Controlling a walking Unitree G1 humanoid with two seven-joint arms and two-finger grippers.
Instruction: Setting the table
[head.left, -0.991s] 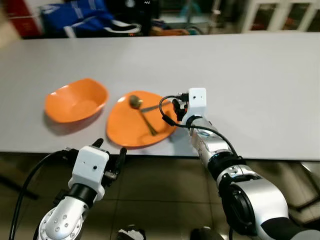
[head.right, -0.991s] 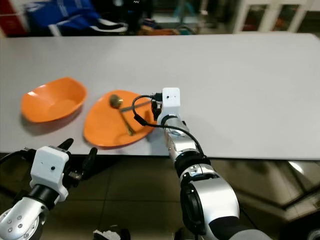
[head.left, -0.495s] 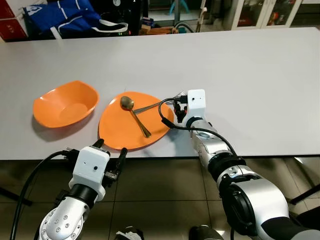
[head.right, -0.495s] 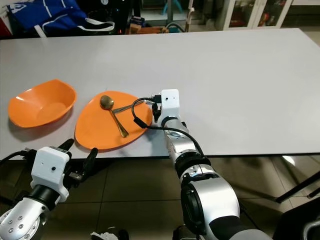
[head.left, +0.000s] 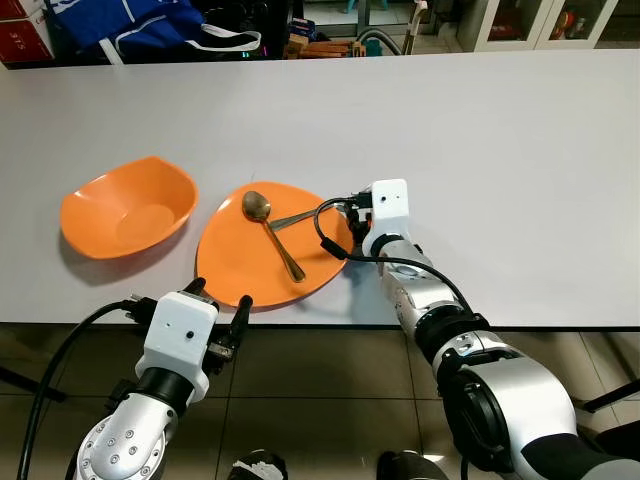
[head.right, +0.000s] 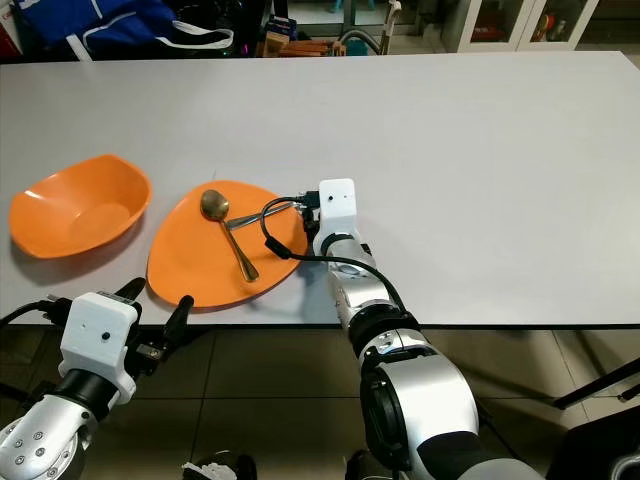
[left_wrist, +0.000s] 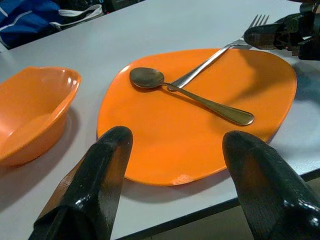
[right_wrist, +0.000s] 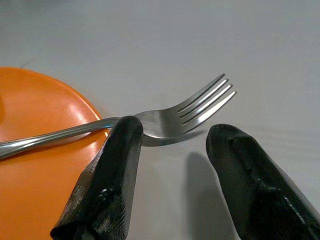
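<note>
Tabletop (head.left: 500, 130): grey, blue bag (head.left: 140, 20) behind.
Fork (right_wrist: 165, 120) tines overhang plate (head.left: 250, 270) rim toward right claw (right_wrist: 172, 165), fingers apart; left claw (left_wrist: 175, 165) apart.

Fork (head.left: 300, 213) and spoon (head.left: 270, 230) crossed on orange plate (head.left: 235, 265)

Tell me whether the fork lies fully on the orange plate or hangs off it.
Hangs off. The fork has its handle on the orange plate while its tines stick out past the rim, over the table.

The plate (left_wrist: 200, 135) and bowl (left_wrist: 30, 115) look like smooth, glossy orange plastic; the fork (right_wrist: 165, 120) is bright polished metal; the spoon (left_wrist: 190, 95) a duller brassy metal; the table (head.left: 500, 130) matt, smooth grey; claw fingers (right_wrist: 110, 185) glossy black.
</note>
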